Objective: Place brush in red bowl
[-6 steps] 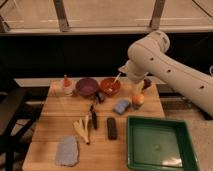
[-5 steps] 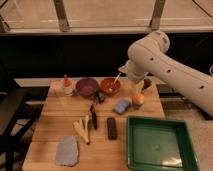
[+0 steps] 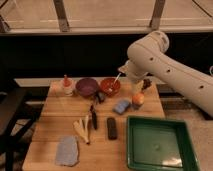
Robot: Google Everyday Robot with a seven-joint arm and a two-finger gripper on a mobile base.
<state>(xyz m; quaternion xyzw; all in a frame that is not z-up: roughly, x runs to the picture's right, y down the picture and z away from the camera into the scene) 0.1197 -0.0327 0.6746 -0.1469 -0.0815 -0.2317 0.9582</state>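
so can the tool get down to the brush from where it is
Probably yes: the tool hangs by the table's far right corner, while the brush lies uncovered mid-table, with the cream utensils and another dark object beside it.

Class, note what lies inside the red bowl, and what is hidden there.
Inside the red bowl nothing shows; the brush lies on the table in front of it. The gripper hangs over the bowl's right rim and covers that part.
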